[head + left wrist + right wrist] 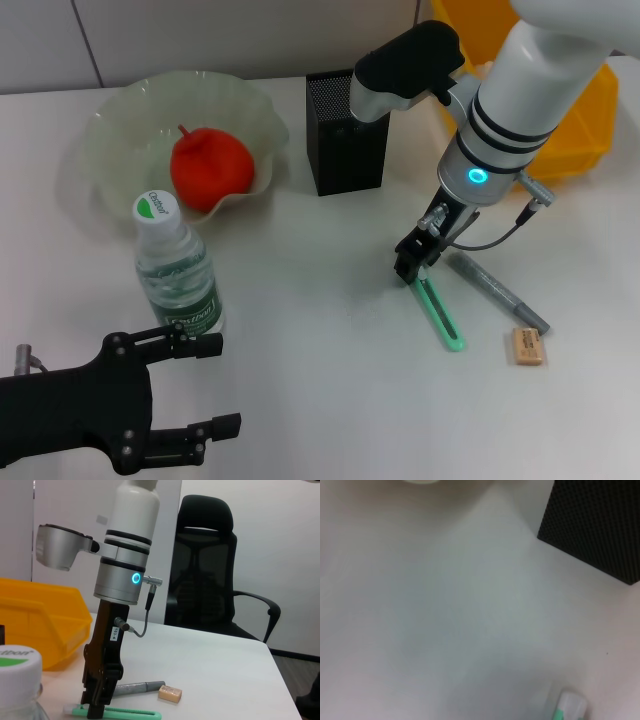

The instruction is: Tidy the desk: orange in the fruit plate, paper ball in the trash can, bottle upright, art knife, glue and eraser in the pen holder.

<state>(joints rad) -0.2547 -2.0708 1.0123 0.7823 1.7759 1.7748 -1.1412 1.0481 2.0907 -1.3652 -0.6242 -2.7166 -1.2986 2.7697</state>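
The bottle cap point(15, 666) shows letters "tbon"; the bottle point(178, 270) label reads "C'estbon"

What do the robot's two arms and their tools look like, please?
The right arm is glossy white with black bands, a silver wrist ring bearing a glowing cyan light and a grey cable, ending in a narrow black right tool. The left tool is matte black, flat-framed, with visible screws.

Head view looks down; left wrist sideways, low; right wrist close above; all share the green knife point(440, 312)
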